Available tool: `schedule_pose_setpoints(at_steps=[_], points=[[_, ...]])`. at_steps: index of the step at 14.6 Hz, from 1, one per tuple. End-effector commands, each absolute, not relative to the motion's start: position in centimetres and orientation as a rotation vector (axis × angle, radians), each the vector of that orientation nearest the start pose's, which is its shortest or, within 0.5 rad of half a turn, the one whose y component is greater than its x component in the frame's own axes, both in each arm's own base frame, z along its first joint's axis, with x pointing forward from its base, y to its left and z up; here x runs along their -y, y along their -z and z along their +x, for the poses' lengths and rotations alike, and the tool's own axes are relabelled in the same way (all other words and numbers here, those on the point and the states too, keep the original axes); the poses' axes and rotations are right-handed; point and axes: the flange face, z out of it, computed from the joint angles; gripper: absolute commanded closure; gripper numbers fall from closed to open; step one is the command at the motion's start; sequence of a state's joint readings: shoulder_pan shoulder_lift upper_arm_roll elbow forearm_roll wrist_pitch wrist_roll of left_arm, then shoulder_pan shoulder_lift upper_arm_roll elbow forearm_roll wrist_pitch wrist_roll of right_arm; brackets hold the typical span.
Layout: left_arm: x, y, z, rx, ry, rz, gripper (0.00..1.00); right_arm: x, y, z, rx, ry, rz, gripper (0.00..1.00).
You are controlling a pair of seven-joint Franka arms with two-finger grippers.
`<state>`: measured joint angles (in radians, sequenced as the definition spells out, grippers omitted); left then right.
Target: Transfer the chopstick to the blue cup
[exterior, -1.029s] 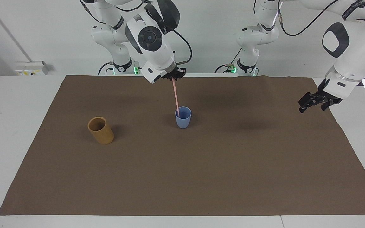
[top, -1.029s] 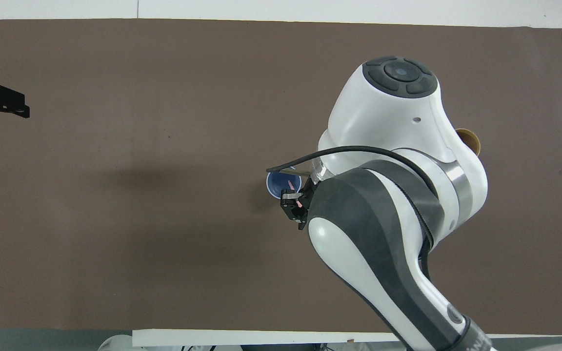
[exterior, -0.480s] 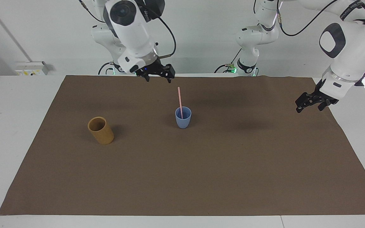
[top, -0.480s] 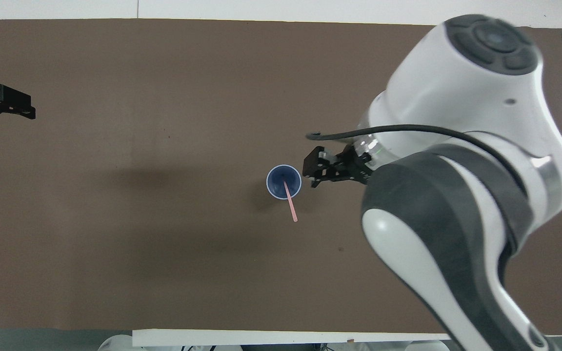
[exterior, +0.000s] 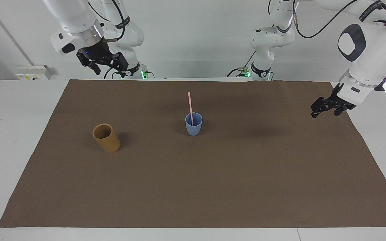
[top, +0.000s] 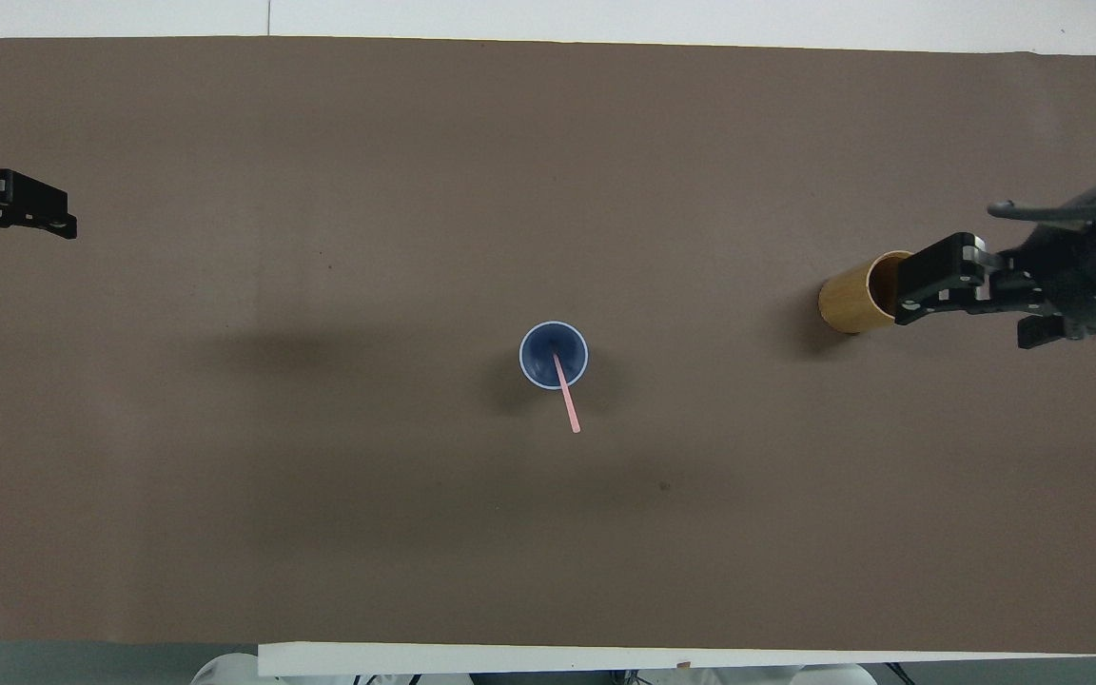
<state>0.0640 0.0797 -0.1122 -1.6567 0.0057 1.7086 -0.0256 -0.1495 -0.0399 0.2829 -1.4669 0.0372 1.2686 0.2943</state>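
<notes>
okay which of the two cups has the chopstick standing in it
The blue cup near the middle of the mat holds the pink chopstick, which leans on its rim. The tan cup, toward the right arm's end, is empty.

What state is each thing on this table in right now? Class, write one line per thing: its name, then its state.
chopstick: standing in the blue cup, leaning on its rim, held by no gripper.
blue cup: upright on the brown mat, chopstick inside.
tan cup: upright, mouth open, toward the right arm's end.
right gripper: open, empty, raised.
left gripper: open, empty, waiting over the mat's edge.
brown mat: flat on the table.
</notes>
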Motion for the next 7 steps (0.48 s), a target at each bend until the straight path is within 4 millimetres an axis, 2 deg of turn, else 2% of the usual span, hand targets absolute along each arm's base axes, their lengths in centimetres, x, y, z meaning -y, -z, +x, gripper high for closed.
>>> schedule_pose_setpoints(at_steps=[1,3,6,7], points=[[2.8,-55.4,57.6,-0.045,-0.073,-3.151,0.0,-7.0,-67.6,48.6,-0.119,-0.277,-3.188,0.0],[2.9,-55.4,57.5,-0.049,-0.082,-3.151,0.0,-5.7,-65.9,48.6,-0.142,-0.286,-3.176,0.0],[3.2,-55.5,57.5,-0.054,-0.08,-3.151,0.0,0.0,-66.9,50.2,-0.168,-0.18,-3.086,0.0],[3.2,-55.6,57.5,-0.054,-0.073,-3.151,0.0,1.2,-67.0,50.3,-0.204,-0.164,-3.085,0.0]])
